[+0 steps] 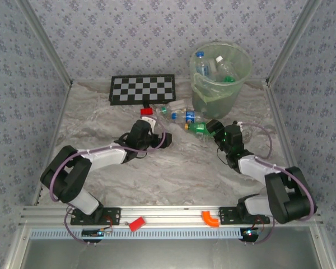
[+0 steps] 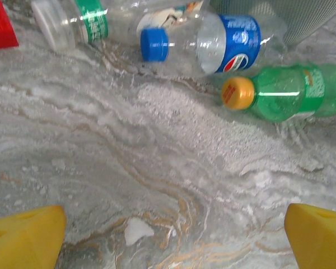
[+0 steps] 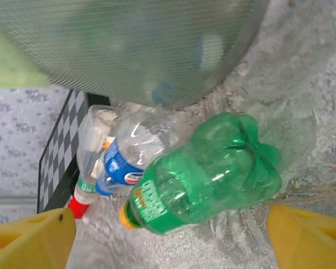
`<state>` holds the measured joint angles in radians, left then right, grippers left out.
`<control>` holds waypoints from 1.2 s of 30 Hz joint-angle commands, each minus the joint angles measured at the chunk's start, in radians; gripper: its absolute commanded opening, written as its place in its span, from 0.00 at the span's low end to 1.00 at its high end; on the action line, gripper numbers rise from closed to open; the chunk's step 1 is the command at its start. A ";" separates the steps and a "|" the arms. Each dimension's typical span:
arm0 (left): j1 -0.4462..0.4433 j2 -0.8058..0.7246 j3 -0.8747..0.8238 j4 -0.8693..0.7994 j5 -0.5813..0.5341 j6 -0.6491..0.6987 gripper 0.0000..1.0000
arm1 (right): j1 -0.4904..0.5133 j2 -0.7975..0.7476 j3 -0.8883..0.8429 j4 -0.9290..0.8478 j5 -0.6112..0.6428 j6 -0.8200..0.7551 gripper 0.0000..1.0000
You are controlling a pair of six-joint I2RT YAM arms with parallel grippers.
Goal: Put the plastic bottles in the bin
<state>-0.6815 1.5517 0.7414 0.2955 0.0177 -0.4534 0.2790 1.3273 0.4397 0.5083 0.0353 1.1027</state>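
My right gripper hangs open over the crushed green plastic bottle with a yellow cap, lying just beside the round translucent pale-green bin, where closing off-centre could squirt its slick body sideways.

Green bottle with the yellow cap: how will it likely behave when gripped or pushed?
The green bottle looks empty, so it is probably light. Its dented wall suggests it would buckle when squeezed. Lying on its side, it may roll if nudged.

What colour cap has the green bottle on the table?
The cap is yellow-orange, clearest in left wrist view.
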 commanded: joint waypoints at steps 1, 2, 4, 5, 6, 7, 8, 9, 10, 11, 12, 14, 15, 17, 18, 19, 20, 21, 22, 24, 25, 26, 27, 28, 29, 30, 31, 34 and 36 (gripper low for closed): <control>-0.005 -0.057 -0.029 0.084 0.034 0.001 1.00 | -0.007 0.083 0.002 0.122 0.015 0.177 0.88; -0.005 -0.072 -0.026 0.066 0.051 0.014 1.00 | -0.008 0.112 0.006 0.151 0.018 0.195 0.87; -0.013 -0.104 -0.030 0.044 0.031 0.036 1.00 | -0.011 0.159 0.018 0.176 0.027 0.230 0.86; -0.013 -0.122 -0.042 0.047 0.021 0.032 1.00 | -0.012 0.181 0.023 0.189 0.038 0.244 0.86; -0.014 -0.138 -0.051 0.052 0.019 0.029 1.00 | -0.013 0.197 0.027 0.202 0.047 0.253 0.86; -0.013 -0.154 -0.059 0.056 0.021 0.030 1.00 | -0.012 0.211 0.032 0.207 0.059 0.263 0.86; -0.015 -0.168 -0.063 0.056 0.020 0.029 1.00 | -0.012 0.229 0.041 0.201 0.065 0.280 0.85; -0.017 -0.176 -0.069 0.059 0.019 0.028 1.00 | -0.014 0.242 0.047 0.190 0.066 0.296 0.85; -0.017 -0.186 -0.073 0.061 0.016 0.027 1.00 | -0.013 0.258 0.056 0.189 0.070 0.311 0.85; -0.019 -0.193 -0.076 0.063 0.014 0.027 1.00 | -0.012 0.276 0.065 0.194 0.072 0.319 0.85; -0.019 -0.198 -0.078 0.062 0.012 0.027 1.00 | -0.010 0.294 0.075 0.197 0.071 0.326 0.85; -0.018 -0.204 -0.080 0.060 0.007 0.028 1.00 | -0.010 0.336 0.102 0.205 0.055 0.341 0.84; -0.019 -0.208 -0.079 0.058 0.007 0.027 1.00 | -0.010 0.355 0.114 0.213 0.045 0.349 0.84; -0.019 -0.214 -0.081 0.058 0.006 0.027 1.00 | -0.008 0.398 0.135 0.227 0.023 0.373 0.84; -0.019 -0.215 -0.082 0.059 0.006 0.027 1.00 | -0.006 0.415 0.146 0.234 0.015 0.377 0.84; -0.019 -0.219 -0.083 0.058 0.004 0.028 1.00 | -0.003 0.433 0.158 0.231 0.007 0.385 0.84; -0.019 -0.220 -0.083 0.055 0.003 0.029 1.00 | -0.001 0.449 0.170 0.218 0.001 0.398 0.84; -0.018 -0.223 -0.084 0.055 0.001 0.030 1.00 | 0.003 0.458 0.179 0.208 0.000 0.404 0.84; -0.019 -0.225 -0.085 0.055 0.000 0.030 1.00 | 0.006 0.468 0.189 0.201 0.001 0.403 0.84; -0.018 -0.227 -0.086 0.055 -0.002 0.032 1.00 | 0.012 0.479 0.207 0.175 0.007 0.401 0.84; -0.019 -0.228 -0.086 0.053 -0.002 0.032 1.00 | 0.019 0.483 0.217 0.160 0.009 0.395 0.84; -0.018 -0.228 -0.086 0.053 -0.004 0.033 1.00 | 0.024 0.484 0.231 0.131 0.008 0.384 0.84; -0.019 -0.228 -0.086 0.053 -0.004 0.033 1.00 | 0.026 0.486 0.247 0.097 -0.003 0.370 0.84; -0.019 -0.229 -0.086 0.054 -0.004 0.032 1.00 | 0.026 0.484 0.269 0.047 -0.014 0.346 0.84; -0.019 -0.229 -0.086 0.053 -0.005 0.033 1.00 | 0.028 0.478 0.294 -0.006 -0.018 0.320 0.85; -0.018 -0.229 -0.086 0.053 -0.004 0.033 1.00 | 0.030 0.471 0.309 -0.051 -0.018 0.298 0.85; -0.018 -0.229 -0.086 0.052 -0.004 0.033 1.00 | 0.036 0.459 0.323 -0.100 -0.008 0.271 0.85; -0.018 -0.232 -0.086 0.052 -0.006 0.035 1.00 | 0.058 0.424 0.368 -0.262 0.036 0.189 0.84; -0.019 -0.228 -0.086 0.053 -0.005 0.032 1.00 | 0.060 0.422 0.409 -0.358 0.041 0.148 0.82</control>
<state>-0.6941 1.3422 0.6567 0.3370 0.0254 -0.4339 0.3244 1.7660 0.8055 0.3935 0.0601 1.3350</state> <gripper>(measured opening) 0.997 0.824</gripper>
